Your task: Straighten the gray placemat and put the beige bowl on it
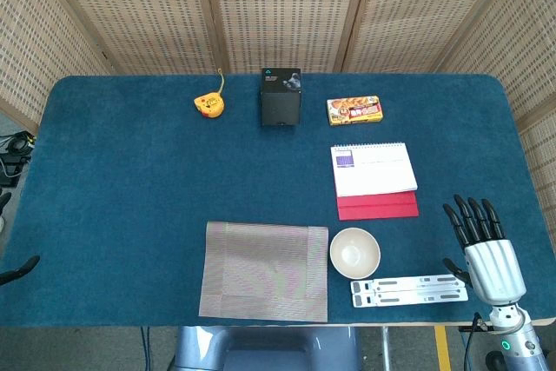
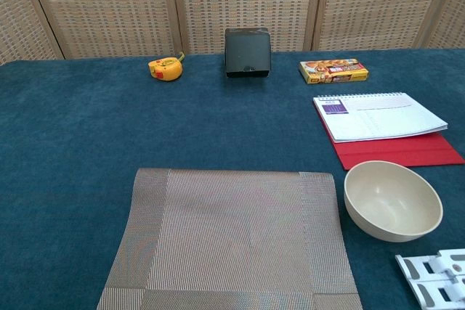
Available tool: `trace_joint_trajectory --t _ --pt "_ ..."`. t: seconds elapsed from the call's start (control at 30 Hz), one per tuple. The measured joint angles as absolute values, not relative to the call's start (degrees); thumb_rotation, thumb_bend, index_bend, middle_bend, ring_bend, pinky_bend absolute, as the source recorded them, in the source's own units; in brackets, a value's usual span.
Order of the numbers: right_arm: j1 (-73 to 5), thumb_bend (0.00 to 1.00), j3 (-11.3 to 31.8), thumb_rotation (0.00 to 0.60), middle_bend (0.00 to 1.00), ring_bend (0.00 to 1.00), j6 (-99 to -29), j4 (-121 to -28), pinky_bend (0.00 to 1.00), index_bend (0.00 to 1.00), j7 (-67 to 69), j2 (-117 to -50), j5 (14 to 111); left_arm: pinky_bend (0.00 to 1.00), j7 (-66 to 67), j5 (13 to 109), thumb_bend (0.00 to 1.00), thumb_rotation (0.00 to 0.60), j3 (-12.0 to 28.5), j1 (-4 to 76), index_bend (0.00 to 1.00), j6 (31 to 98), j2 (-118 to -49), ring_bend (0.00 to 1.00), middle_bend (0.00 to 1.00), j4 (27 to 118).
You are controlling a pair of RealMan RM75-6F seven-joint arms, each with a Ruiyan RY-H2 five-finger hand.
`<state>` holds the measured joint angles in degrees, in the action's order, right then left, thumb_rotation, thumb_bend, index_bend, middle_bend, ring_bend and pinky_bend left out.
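My right hand point(image 1: 486, 254) hovers empty, fingers spread, at lower right. The beige bowl point(image 1: 354, 253) sits left of it, just beside the gray placemat point(image 1: 265, 271). A white folding stand point(image 1: 408, 290) lies between bowl and hand.

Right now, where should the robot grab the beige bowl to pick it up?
Probably the rim of the beige bowl on the side nearest the right hand, coming from above. It sits upright and empty, so fingers can go inside and the thumb outside. The gray placemat lies just left.
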<state>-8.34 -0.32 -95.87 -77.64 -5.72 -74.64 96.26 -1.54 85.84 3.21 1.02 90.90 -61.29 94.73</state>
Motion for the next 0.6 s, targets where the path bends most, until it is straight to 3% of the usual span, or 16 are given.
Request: trace_joint_trajectory --t 0.27,0.6 --pt "-9.01 0.0 -3.65 0.6 0.0 0.0 -91.71 -78.54 0.0 0.01 -5.18 -74.37 100.02 0.0 -1.69 86.46 0.0 0.6 3.18 0.85 0.0 91.45 -61.29 0.0 0.0 94.82" --pt "-14.26 0.0 -6.51 0.6 0.0 0.0 -79.31 -78.77 0.0 0.21 -8.25 -77.33 104.34 0.0 -0.12 85.46 0.0 0.6 3.47 1.73 0.0 89.6 -61.72 0.0 0.0 95.04"
